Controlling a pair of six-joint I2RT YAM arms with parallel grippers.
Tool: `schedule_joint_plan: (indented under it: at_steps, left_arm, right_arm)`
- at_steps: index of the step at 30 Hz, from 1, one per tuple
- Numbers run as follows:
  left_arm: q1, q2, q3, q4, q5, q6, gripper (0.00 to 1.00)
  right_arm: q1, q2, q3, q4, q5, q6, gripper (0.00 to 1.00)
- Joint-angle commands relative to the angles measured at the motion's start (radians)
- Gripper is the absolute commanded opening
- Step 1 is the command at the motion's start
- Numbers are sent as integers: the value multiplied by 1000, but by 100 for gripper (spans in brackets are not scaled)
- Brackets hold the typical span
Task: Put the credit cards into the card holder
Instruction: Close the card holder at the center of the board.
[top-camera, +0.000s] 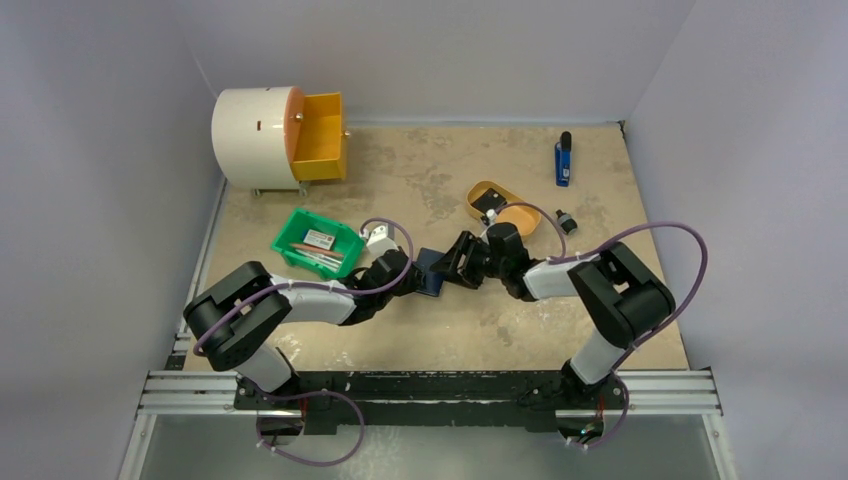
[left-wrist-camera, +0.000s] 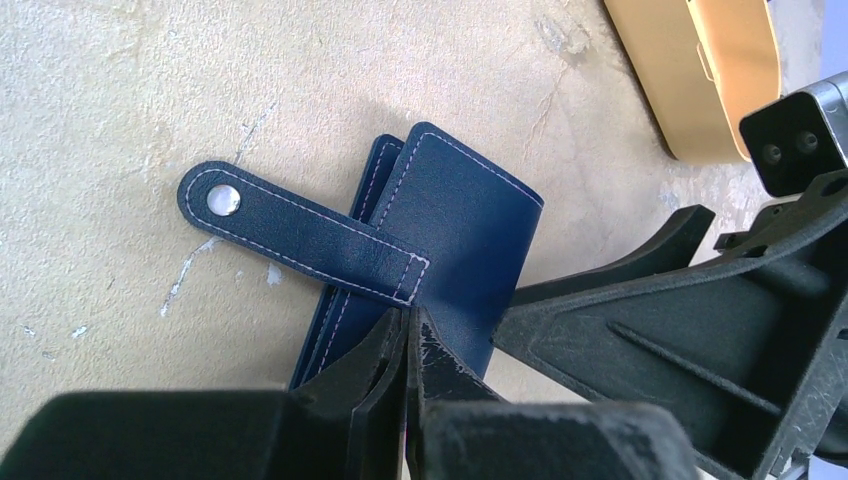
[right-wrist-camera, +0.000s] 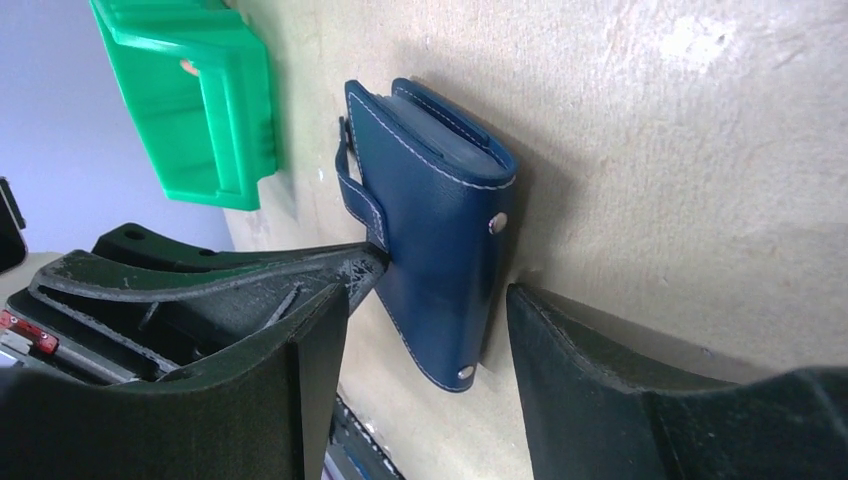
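Opening step: left tool (left-wrist-camera: 408, 325) pinches the card holder (left-wrist-camera: 470, 230); right tool (right-wrist-camera: 430, 300), apart at its three o'clock, should catch the cover.

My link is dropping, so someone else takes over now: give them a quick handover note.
Left gripper: shut on the card holder, at its edge, mid-table.
Right gripper: open, jaws straddling the holder, not gripping.
Snap tab unfastened; holder folded.
Cards appear to lie in the yellow-orange tray; none held.
To do: spread the holder, fetch cards, slide them in.
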Motion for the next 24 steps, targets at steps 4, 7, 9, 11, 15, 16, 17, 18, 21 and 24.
schedule_joint_plan:
  at_steps: [4, 7, 9, 11, 15, 16, 17, 18, 21, 24]
  left_arm:
    - [9, 49, -25, -135, -40, -5, 0]
    - [9, 56, -23, -138, -39, -7, 0]
    - [10, 61, -23, -140, -40, -11, 0]
    - [10, 67, -24, -144, -41, -16, 0]
    - [14, 82, -25, -145, -37, -27, 0]
    - [15, 82, -24, -143, -34, -28, 0]
    - [15, 82, -25, -143, -33, -27, 0]
    - [15, 77, -23, -143, -34, -26, 0]
    - [16, 46, -23, -152, -47, -12, 0]
    - [16, -5, -17, -175, -65, 13, 1]
  right_arm:
    - [-2, 84, 29, 80, -42, 18, 60]
    - [-1, 101, 27, 128, -51, 33, 58]
    - [-1, 106, 18, 155, -62, 42, 58]
    - [-2, 108, 3, 195, -74, 58, 57]
    - [-2, 138, -27, 335, -105, 97, 50]
    - [-2, 149, -32, 375, -112, 108, 46]
    - [-1, 158, -35, 412, -118, 116, 41]
    - [-1, 165, -33, 418, -122, 119, 38]
    - [-1, 170, -12, 353, -123, 98, 31]
    - [-1, 167, 13, 263, -120, 65, 30]
